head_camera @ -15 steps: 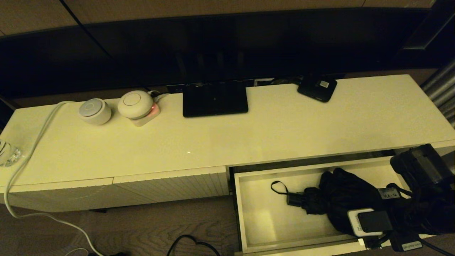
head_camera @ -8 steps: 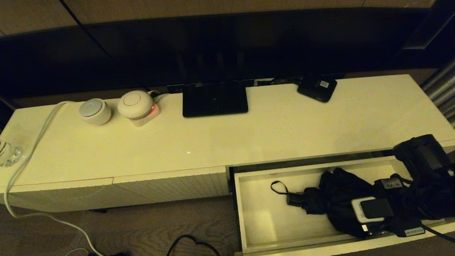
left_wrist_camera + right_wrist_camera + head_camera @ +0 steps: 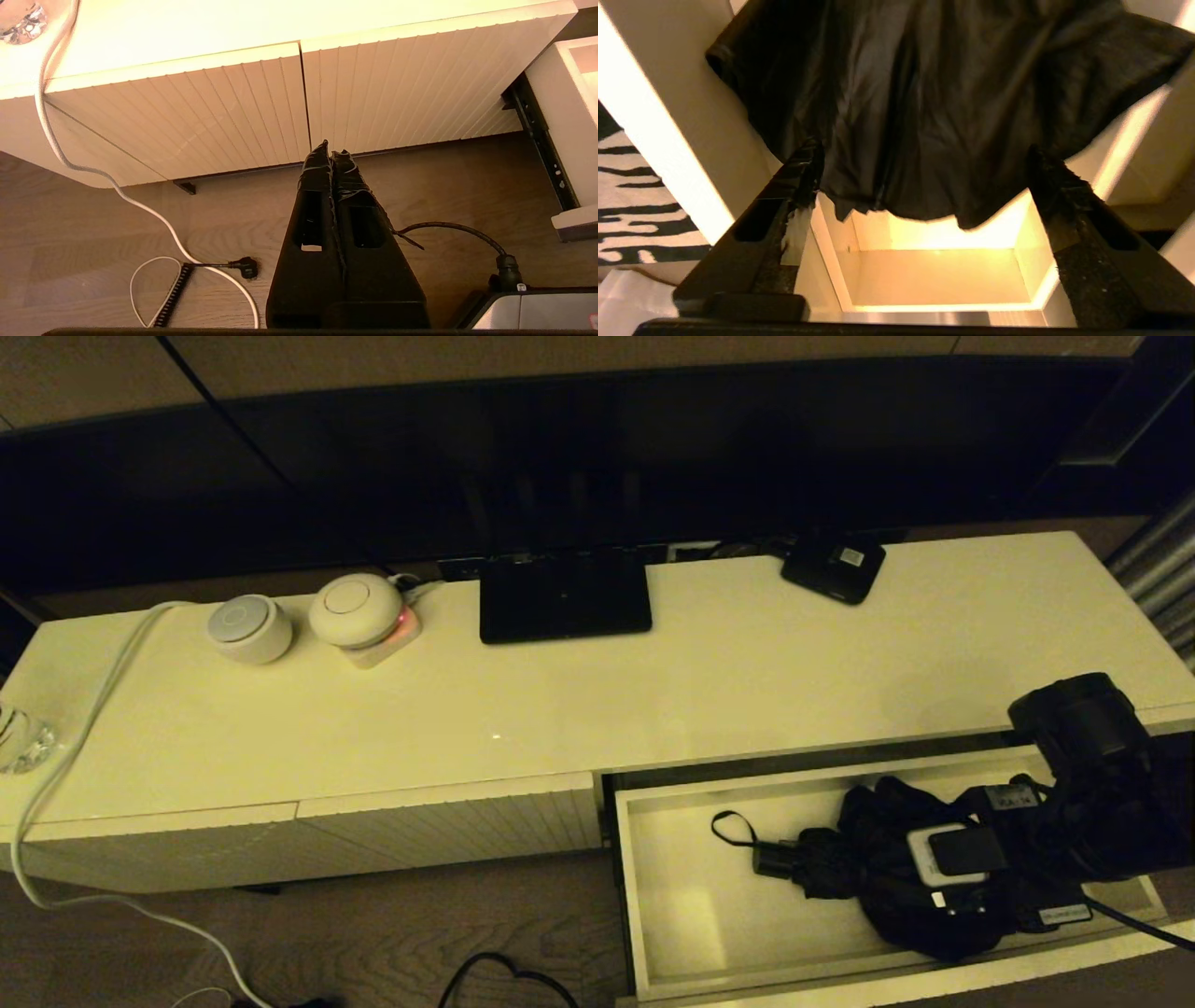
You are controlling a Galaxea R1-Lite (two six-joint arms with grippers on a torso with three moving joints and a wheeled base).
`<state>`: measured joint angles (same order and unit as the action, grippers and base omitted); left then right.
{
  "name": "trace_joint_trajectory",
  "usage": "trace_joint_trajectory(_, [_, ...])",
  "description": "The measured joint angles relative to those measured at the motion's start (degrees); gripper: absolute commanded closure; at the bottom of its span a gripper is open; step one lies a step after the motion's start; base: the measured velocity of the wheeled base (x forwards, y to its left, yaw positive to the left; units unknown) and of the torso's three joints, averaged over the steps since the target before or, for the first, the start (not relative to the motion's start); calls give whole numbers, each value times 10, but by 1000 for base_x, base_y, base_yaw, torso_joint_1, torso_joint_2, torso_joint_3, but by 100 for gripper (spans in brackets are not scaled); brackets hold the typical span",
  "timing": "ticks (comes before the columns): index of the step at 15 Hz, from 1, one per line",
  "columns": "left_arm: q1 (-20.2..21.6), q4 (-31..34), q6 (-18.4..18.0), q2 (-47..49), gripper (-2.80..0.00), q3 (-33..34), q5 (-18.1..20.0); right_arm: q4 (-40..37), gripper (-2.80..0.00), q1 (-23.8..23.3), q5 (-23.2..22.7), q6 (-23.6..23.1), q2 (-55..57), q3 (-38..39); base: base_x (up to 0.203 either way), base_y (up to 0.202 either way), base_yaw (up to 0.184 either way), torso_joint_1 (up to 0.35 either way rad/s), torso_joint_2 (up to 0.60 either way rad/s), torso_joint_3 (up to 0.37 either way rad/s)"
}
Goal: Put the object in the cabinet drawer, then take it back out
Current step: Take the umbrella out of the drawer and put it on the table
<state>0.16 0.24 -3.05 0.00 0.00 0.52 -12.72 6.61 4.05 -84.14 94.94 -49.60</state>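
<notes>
- Umbrella [image 3: 868,859] is laid inside the open drawer [image 3: 653,905].
- Right gripper [image 3: 924,158] is held over its fabric, fingers [image 3: 794,177] spread.
- Left gripper [image 3: 331,151] is parked low by the cabinet front [image 3: 397,88], fingers pressed together.

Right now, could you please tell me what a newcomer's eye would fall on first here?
First, the open drawer at the cabinet's right end, with a black umbrella lying inside. The right gripper hovers over its bunched fabric, fingers spread wide. The left gripper hangs shut over the floor, before the closed ribbed fronts.
</notes>
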Motion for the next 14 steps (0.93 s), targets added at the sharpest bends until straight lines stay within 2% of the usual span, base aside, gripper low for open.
trace_joint_trajectory(3, [0, 0, 0, 0, 0, 0, 0, 6, -280, 0, -1, 3, 16, 3, 0, 0, 0, 0, 0, 0])
trace_joint_trajectory(6, [0, 0, 0, 0, 0, 0, 0, 51, -280, -1, -2, 12, 31, 5, 0, 0, 0, 0, 0, 0])
trace_joint_trajectory(14, [0, 0, 0, 0, 0, 0, 0, 59, -280, -1, -12, 20, 65, 5, 0, 0, 0, 0, 0, 0])
